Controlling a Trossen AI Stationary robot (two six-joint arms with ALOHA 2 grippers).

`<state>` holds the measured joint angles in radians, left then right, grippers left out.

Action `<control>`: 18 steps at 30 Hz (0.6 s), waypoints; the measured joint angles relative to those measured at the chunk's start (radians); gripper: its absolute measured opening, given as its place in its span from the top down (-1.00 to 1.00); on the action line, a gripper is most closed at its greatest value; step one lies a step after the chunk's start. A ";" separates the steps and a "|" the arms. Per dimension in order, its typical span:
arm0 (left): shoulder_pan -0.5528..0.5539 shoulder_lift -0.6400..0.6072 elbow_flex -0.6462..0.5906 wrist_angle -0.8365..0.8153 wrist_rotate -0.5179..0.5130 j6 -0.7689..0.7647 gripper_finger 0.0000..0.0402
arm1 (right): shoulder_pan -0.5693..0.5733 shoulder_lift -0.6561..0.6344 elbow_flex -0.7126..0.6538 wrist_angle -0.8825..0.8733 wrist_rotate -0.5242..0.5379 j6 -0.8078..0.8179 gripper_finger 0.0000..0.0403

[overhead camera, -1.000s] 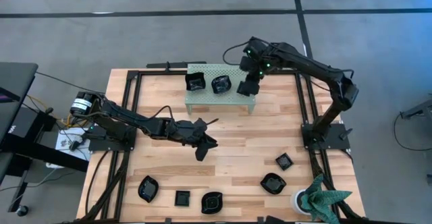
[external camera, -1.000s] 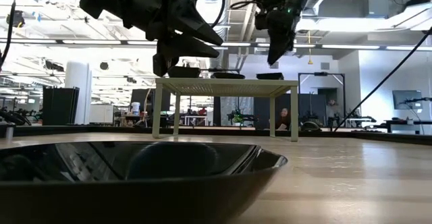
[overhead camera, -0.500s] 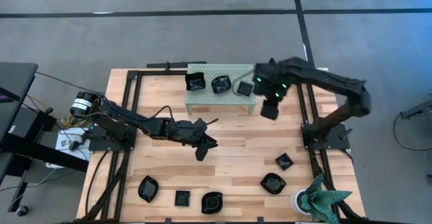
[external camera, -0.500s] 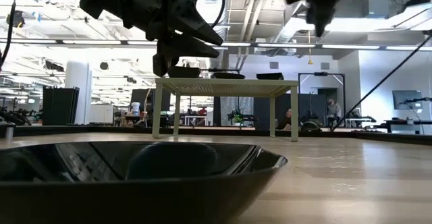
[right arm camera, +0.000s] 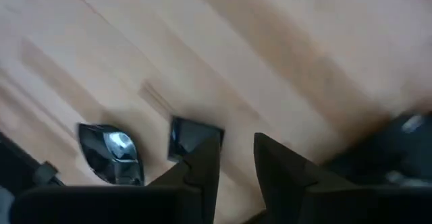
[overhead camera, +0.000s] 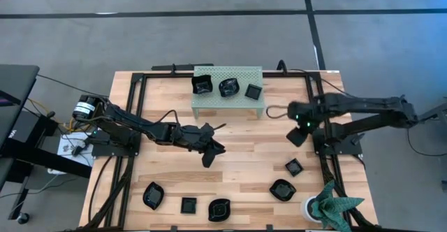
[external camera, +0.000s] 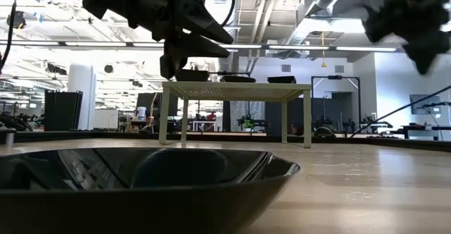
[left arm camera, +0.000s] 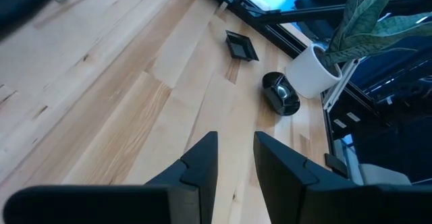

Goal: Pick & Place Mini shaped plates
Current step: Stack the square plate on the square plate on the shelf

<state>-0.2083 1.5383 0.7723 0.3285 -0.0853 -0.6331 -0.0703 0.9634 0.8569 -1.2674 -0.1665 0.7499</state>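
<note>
Three black mini plates sit on top of the pale green rack point(overhead camera: 228, 100): one at its left end point(overhead camera: 202, 85), one in the middle point(overhead camera: 229, 87) and a square one at its right end point(overhead camera: 253, 91). Others lie on the table near its near edge: a square one point(overhead camera: 294, 167), a round one point(overhead camera: 283, 189) and three at the left point(overhead camera: 153, 195), point(overhead camera: 188, 205), point(overhead camera: 218, 209). My right gripper point(overhead camera: 299, 137) hovers right of the rack, empty, with a narrow gap between its fingers point(right arm camera: 237, 158). My left gripper point(overhead camera: 211, 154) waits over the table's middle, fingers slightly apart point(left arm camera: 236, 158).
A white pot with a green plant point(overhead camera: 318, 207) stands at the near right corner. Black frame rails point(overhead camera: 136, 113) run along the table's left and right sides. Bare wood lies between the rack and the near plates. A large black dish point(external camera: 141, 185) fills the low view's foreground.
My right gripper has drawn back from the rack's right end, swinging toward the table's right and near edges. The square plate that lay under it stays on the rack's right end. The left arm has kept still.
</note>
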 joint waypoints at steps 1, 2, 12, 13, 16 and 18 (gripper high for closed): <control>0.000 0.000 0.000 0.002 0.000 0.000 0.52 | 0.018 -0.004 -0.042 0.016 -0.014 0.042 0.56; 0.000 0.000 0.000 0.003 0.000 0.000 0.52 | 0.035 -0.005 -0.081 0.031 -0.028 0.072 0.56; 0.001 0.000 0.000 0.010 0.000 0.000 0.52 | 0.168 0.036 -0.318 0.298 -0.105 0.232 0.56; 0.001 0.000 0.000 0.011 0.000 0.000 0.52 | 0.177 0.045 -0.324 0.299 -0.106 0.236 0.56; 0.001 0.000 0.000 0.013 0.000 0.000 0.52 | 0.209 0.066 -0.329 0.311 -0.105 0.245 0.56; 0.001 0.000 0.000 0.013 0.000 0.000 0.52 | 0.233 0.081 -0.339 0.351 -0.106 0.268 0.56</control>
<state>-0.2077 1.5383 0.7723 0.3416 -0.0853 -0.6327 0.1623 1.0439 0.5177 -0.9159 -0.2729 1.0178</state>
